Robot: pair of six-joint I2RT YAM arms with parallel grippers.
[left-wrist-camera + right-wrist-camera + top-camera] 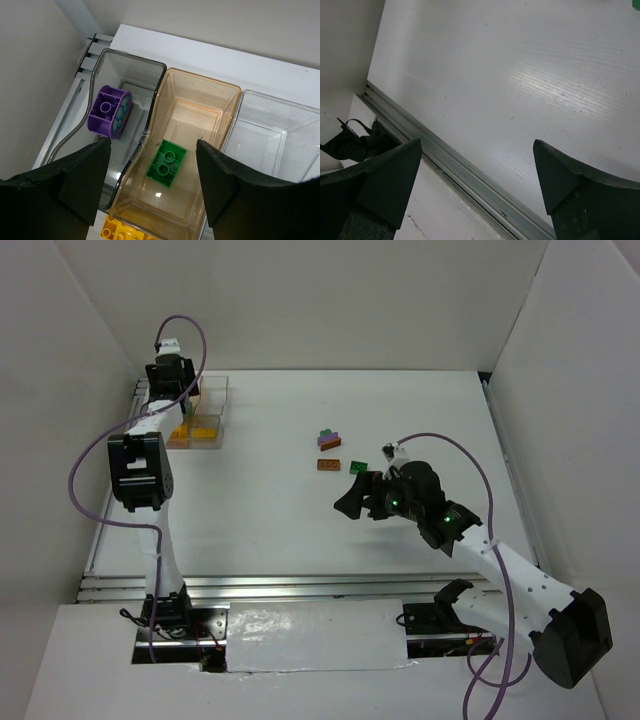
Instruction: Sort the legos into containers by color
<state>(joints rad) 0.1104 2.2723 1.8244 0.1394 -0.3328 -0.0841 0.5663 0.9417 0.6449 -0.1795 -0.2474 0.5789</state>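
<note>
The clear organizer tray (222,390) lies at the far left of the table. My left gripper (172,375) hovers over it, open and empty (151,145). Below it a green lego (166,163) lies in a brownish cell (220,100). A purple round lego (109,111) leans in the cell to its left. A yellow lego (120,231) shows in a nearer cell. Loose legos lie mid-table: a purple, green and brown cluster (328,440), an orange-brown brick (328,465) and a green one (358,466). My right gripper (352,498) is open and empty just below them (477,144).
An empty clear cell (275,135) lies right of the brownish one. Orange and yellow pieces (195,430) sit in the tray's near row. White walls enclose the table on the left, back and right. A metal rail (470,172) runs along the table's near edge.
</note>
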